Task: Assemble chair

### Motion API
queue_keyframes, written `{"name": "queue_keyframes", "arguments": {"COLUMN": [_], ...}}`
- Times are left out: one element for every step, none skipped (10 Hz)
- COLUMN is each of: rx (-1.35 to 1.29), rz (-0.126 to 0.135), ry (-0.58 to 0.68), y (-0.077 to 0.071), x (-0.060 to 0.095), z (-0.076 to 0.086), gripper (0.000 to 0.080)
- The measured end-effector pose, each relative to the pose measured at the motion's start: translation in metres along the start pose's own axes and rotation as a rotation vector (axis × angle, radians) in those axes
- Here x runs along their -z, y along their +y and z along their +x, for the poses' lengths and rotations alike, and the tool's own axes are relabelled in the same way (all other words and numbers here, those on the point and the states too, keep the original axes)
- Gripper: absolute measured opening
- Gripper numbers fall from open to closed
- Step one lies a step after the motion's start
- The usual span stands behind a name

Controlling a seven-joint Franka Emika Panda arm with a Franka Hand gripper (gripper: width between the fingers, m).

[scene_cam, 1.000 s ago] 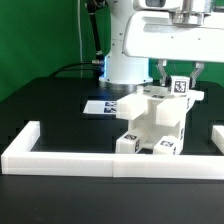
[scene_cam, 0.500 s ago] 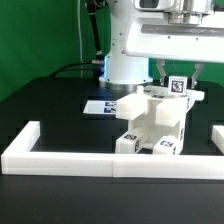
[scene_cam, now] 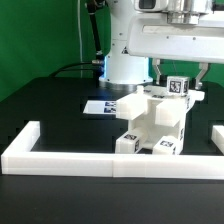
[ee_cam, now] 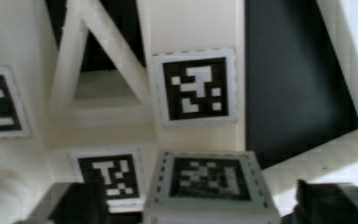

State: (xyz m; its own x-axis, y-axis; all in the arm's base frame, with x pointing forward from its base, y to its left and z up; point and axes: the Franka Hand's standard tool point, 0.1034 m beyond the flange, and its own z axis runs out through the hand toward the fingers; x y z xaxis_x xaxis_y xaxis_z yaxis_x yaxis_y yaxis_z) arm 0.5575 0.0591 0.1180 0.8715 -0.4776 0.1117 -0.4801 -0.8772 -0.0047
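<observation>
table (scene_cam: 45,110): black top. The chair sat about mid-table, just behind the white border rail (scene_cam: 70,158), with the marker board (scene_cam: 98,106) further back.
chair (scene_cam: 150,122): partly built, a blocky white stack with tags (scene_cam: 165,148) on the low front pieces. It stood directly under the gripper.
gripper (scene_cam: 180,72): hung right over the chair's top with its jaws part open, one finger on each side of the tagged top piece (scene_cam: 179,86). Far as I could see, both fingers were still pinching it.
step: my guess, seating that top piece on the stack.
next move: I'd have opened the fingers and stayed over the chair's top, then closed them again.
wrist view: a big tag (ee_cam: 197,88) and white frame, way too close in to judge contact.
</observation>
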Motion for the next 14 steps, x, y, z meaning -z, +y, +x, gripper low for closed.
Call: {"name": "queue_keyframes", "arguments": {"rx": [0.032,0.036,0.086,0.225,0.283,0.343,0.446,0.577,0.651,0.711,0.841,0.889,0.974,1.043], "rz": [0.000,0.000,0.000,0.002,0.000,0.000,-0.002,0.000,0.002,0.003,-0.006,-0.008,-0.010,-0.011], "ry": [0.000,-0.001,0.001,0.004,0.003,0.003,0.005,0.008,0.009,0.011,0.015,0.016,0.016,0.016], "y": [0.0001,-0.0002,-0.0014,-0.0016,-0.0007,-0.0005,-0.0003,-0.0007,-0.0012,-0.0026,-0.0046,-0.0042,-0.0032,-0.0032], "x": [-0.0001,-0.0002,0.0011,0.0030,0.0019,0.0018,0.0024,0.0044,0.0056,0.0070,0.0089,0.0093,0.0093,0.0093], "z": [-0.0001,-0.0006,-0.0008,0.0002,0.0001,0.0002,0.0005,0.0009,0.0010,0.0007,0.0002,0.0009,0.0017,0.0018], "gripper": [0.0603,0.0635,0.0635,0.0647,0.0649,0.0649,0.0649,0.0649,0.0649,0.0649,0.0649,0.0649,0.0649,0.0649]}}
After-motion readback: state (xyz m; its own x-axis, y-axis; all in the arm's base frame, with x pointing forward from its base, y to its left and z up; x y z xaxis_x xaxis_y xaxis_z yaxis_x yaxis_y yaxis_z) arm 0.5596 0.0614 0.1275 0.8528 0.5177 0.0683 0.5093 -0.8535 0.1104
